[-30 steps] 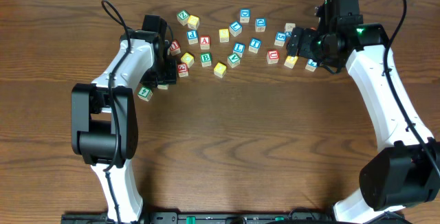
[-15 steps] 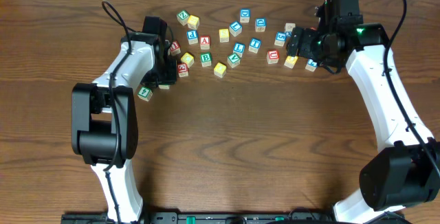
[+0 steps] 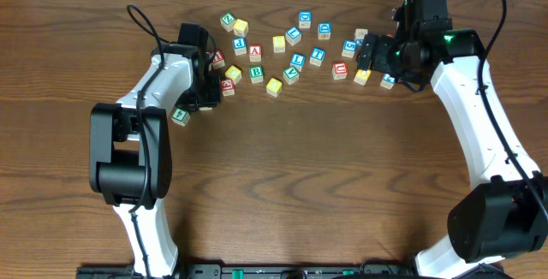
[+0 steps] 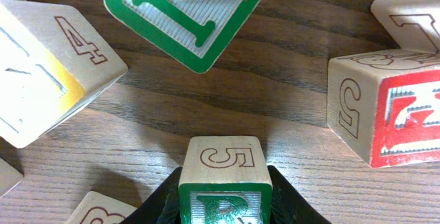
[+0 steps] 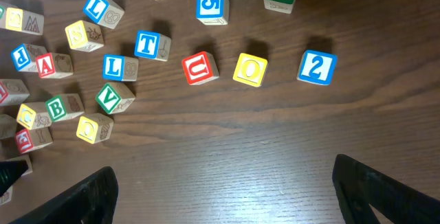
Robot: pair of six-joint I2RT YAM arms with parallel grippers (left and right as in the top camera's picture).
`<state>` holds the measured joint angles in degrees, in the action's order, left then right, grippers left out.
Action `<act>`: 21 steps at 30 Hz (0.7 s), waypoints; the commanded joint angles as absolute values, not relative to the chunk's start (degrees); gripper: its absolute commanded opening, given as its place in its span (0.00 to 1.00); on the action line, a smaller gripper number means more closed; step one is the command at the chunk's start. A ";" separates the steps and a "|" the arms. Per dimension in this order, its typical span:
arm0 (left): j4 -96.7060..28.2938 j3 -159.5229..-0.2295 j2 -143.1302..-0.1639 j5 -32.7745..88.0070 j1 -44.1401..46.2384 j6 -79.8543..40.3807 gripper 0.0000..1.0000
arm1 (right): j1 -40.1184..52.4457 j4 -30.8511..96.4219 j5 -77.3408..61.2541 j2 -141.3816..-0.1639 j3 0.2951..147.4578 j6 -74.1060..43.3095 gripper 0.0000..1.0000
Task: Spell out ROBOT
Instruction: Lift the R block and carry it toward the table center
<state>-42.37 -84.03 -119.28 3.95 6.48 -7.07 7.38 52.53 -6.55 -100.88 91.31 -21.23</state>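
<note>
R cube (image 4: 223,183) sitting square between left fingers (image 4: 282,203), apparently on bench (image 4: 275,114). Left fingers clenching its two side faces, 5 face pointing ahead of tips. Cube, so no long axis counting. Right fingers (image 5: 385,193) hanging spread wide, grasping nothing, well apart from R; O cube (image 5: 250,69) lying ahead of them. Lift seeming left arm's job.

The white-and-black left arm (image 3: 163,78) reaches forward across its side. Its black two-finger left gripper (image 4: 223,200) points down, jaws clamped on a green-framed wooden cube (image 4: 223,162). The matching right arm (image 3: 467,91) bends inward, and its right gripper (image 5: 227,196) is spread wide, holding nothing.
</note>
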 commanded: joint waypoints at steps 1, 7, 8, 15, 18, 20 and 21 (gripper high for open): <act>-42.72 -83.94 -119.66 3.44 6.50 -7.79 0.31 | 7.55 52.53 -5.87 -101.19 91.35 -20.49 0.95; -43.40 -83.96 -117.01 3.44 6.74 -7.99 0.30 | 7.55 52.53 -5.87 -101.19 91.35 -20.51 0.95; -43.51 -83.96 -116.44 3.44 6.87 -8.01 0.30 | 7.55 52.53 -5.87 -101.19 91.35 -20.49 0.95; -44.88 -83.96 -111.72 3.46 9.41 -8.05 0.30 | 7.55 52.56 -5.89 -101.19 91.35 -20.49 0.95; -46.15 -83.96 -110.28 3.46 11.53 -8.73 0.30 | 7.55 52.56 -5.87 -101.19 91.35 -20.49 0.95; -47.27 -83.96 -109.69 3.49 13.63 -10.15 0.30 | 7.55 52.56 -5.87 -101.19 91.35 -20.51 0.96; -47.75 -83.96 -109.60 3.49 14.57 -11.05 0.30 | 7.55 52.56 -5.87 -101.19 91.35 -20.51 0.95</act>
<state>-46.54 -84.01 -110.59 3.95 11.92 -8.29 7.38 52.53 -6.55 -100.88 91.31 -21.23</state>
